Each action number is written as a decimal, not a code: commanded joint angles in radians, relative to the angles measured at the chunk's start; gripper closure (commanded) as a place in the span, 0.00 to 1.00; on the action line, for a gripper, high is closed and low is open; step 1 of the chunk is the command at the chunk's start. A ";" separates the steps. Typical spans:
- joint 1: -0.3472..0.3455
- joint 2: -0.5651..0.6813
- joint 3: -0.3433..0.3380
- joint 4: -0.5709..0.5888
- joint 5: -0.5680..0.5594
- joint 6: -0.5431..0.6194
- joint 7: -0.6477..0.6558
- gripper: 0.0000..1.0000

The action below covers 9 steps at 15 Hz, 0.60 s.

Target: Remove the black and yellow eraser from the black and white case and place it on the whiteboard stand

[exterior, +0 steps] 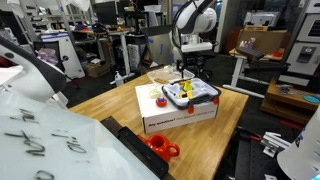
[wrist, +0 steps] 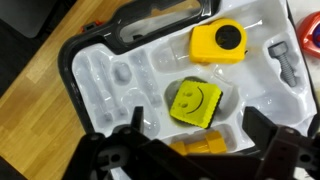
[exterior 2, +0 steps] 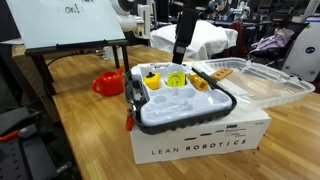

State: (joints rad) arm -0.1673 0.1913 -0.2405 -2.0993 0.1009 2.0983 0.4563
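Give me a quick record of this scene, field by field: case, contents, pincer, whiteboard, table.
case: black-rimmed, white-lined plastic case, open, atop a white cardboard box
contents: yellow square block with black smiley face; yellow block with dark round centre
arm: pincer open, hovering above the smiley block
whiteboard: tilted white board with black scribbles, on the table
table: wooden tabletop, orange-red plastic object on it
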 commanded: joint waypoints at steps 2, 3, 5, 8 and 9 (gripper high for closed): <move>-0.011 0.031 0.006 0.029 0.021 -0.017 -0.008 0.00; -0.012 0.038 0.006 0.033 0.023 -0.019 -0.009 0.00; -0.011 0.060 0.008 0.047 0.031 -0.024 -0.002 0.00; -0.006 0.099 0.010 0.077 0.032 -0.029 0.005 0.00; -0.002 0.110 0.011 0.085 0.029 -0.028 0.009 0.00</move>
State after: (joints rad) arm -0.1651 0.2665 -0.2376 -2.0591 0.1127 2.0983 0.4563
